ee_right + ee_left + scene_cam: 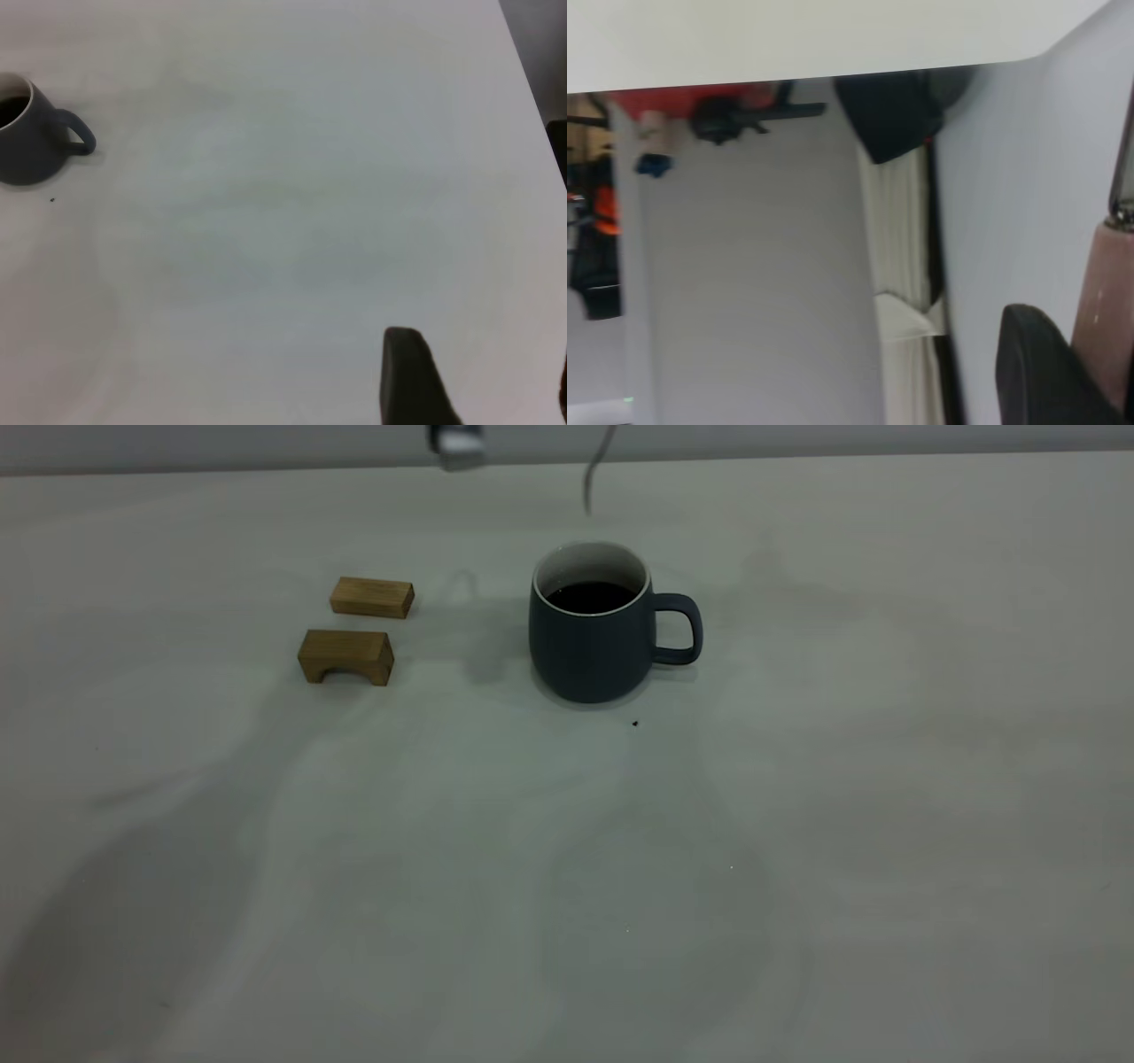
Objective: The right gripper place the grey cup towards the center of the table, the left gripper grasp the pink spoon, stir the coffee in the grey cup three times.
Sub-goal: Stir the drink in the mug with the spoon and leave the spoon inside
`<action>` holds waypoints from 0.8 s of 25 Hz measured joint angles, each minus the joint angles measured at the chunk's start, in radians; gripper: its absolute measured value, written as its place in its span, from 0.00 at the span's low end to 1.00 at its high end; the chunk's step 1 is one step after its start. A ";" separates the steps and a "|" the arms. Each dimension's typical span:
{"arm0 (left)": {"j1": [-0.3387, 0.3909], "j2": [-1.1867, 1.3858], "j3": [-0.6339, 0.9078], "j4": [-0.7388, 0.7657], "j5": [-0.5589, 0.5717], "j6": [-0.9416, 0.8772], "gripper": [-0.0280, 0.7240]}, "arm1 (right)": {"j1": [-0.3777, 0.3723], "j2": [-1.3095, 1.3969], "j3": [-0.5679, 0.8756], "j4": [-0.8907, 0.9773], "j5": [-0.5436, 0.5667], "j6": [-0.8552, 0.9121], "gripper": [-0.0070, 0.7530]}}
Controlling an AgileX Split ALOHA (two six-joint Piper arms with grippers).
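In the left wrist view we see one black finger (pixel 1036 372) of the left gripper (pixel 1085 363) pressed against the pink spoon (pixel 1103 301); the fingers are closed on its pale pink handle, though the second finger is out of frame. The spoon's long axis runs roughly vertically, its grey metal neck (pixel 595 469) hanging bowl-down above the grey cup (pixel 592 633), clear of the rim. The bowl itself is blurred. Of the left arm, only a silver-grey block (pixel 456 444) shows at the top of the exterior view.

The cup stands upright near the middle of the table (pixel 797 824), handle pointing toward the right arm's side, the coffee (pixel 589 596) dark inside. Two brown wooden blocks (pixel 359 627) lie beside it.

The right gripper (pixel 478 381) hovers well apart from the cup, its fingers spread and holding nothing.
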 joint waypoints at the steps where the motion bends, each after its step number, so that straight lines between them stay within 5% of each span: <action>1: -0.011 0.007 0.000 -0.022 -0.014 0.001 0.24 | 0.000 0.000 0.000 0.000 0.000 0.000 0.59; 20: -0.038 0.032 0.000 -0.061 0.040 -0.119 0.24 | 0.000 0.000 0.000 0.000 0.000 0.000 0.59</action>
